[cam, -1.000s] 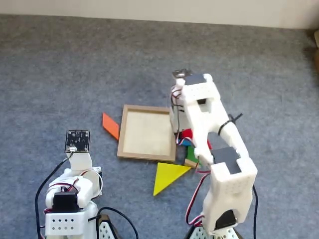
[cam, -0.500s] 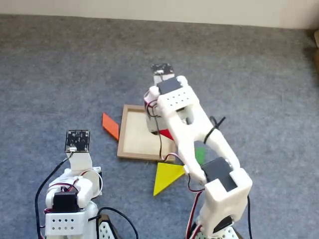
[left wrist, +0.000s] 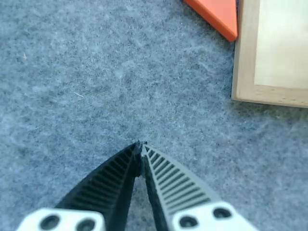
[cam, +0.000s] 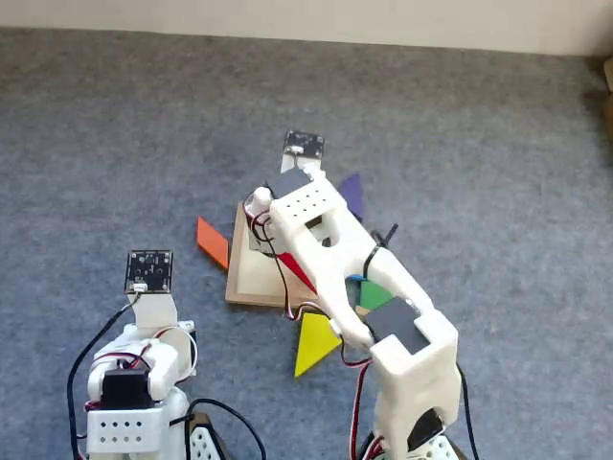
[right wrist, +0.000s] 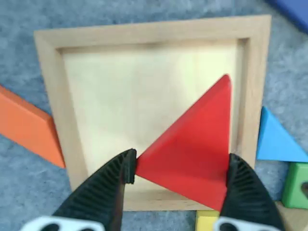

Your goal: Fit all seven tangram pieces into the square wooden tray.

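Wooden tray is still lying bare inside, but the right end effector, having swung in from outside the tray's rim over the last second, is now hanging above the tray, clamping the red triangle. A first placement is probably coming. The left end effector is idling empty off the tray's corner, with its fingers together.

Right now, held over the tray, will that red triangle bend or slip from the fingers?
The red triangle is probably stiff: it looks a thick, flat block with straight edges. It seems light, pinched at two edges only. Its smooth sides might slip against the ribbed fingers.
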